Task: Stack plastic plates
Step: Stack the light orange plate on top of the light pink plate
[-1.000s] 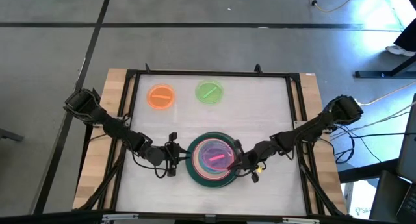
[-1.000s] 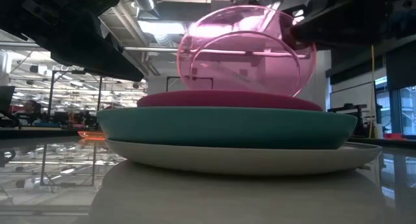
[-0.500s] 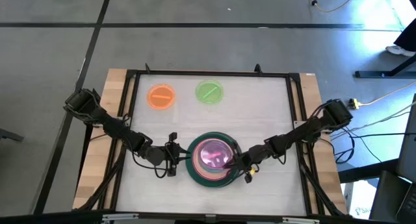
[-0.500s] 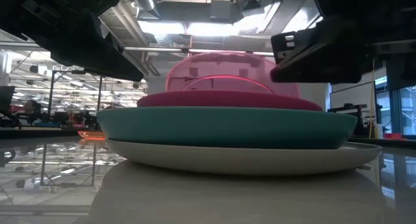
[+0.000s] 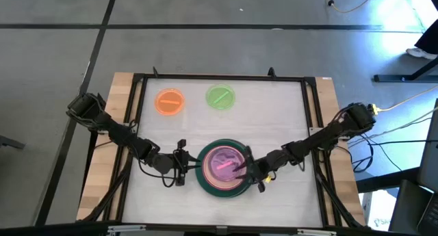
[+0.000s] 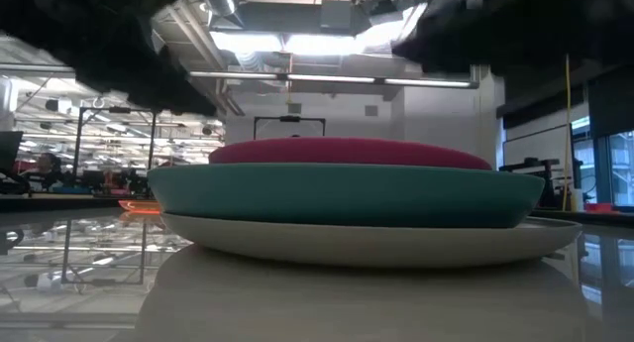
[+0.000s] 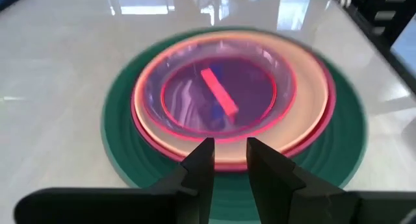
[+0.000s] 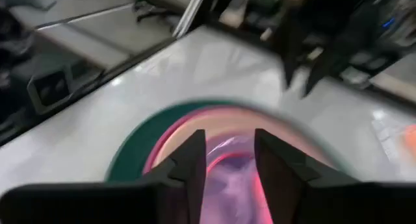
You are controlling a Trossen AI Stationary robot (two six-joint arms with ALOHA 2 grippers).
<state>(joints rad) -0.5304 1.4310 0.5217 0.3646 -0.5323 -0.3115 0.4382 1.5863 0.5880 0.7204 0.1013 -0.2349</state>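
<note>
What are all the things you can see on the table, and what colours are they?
Stack of plates: one pile, near the front middle of the table.
Grey plate: one, at the bottom of the pile.
Dark green plate: one, on the grey one.
Magenta plate: one, above the green one.
Peach plate: one, inside the magenta rim.
Pink plate: one, see-through, on top of the pile.
Orange plate: one, alone at the back left.
Green plate: one, light green, beside the orange one at the back.
Table: one, white top with a wooden edge.
Left gripper: one, dark, just left of the pile, jaws apart.
Right gripper: one, dark, at the pile's right rim, jaws apart.
</note>
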